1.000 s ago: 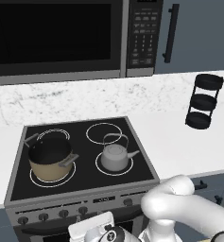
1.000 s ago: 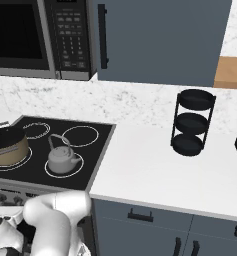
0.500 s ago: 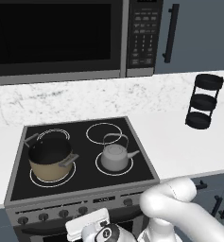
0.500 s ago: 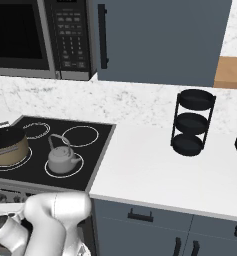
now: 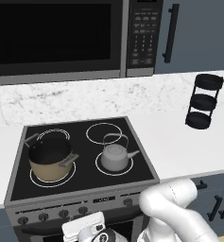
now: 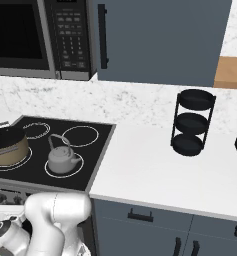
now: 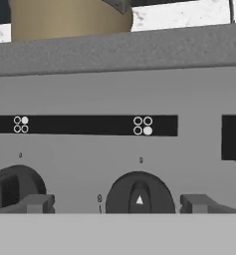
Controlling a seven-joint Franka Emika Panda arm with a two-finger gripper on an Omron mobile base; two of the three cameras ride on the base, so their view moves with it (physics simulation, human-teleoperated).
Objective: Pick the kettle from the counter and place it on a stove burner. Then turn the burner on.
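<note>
Left base view: small squat silver-grey metal kettle [image 5: 115,156] stands upright on the front-right thin white burner ring [image 5: 114,164] of the black glass cooktop [image 5: 85,182].

Right base view: kettle [image 6: 61,158] beside the tan pot [image 6: 8,146].

Hand view: gripper [image 7: 118,203] — fingers spread wide, empty — flanking a round black knob [image 7: 139,194].
</note>
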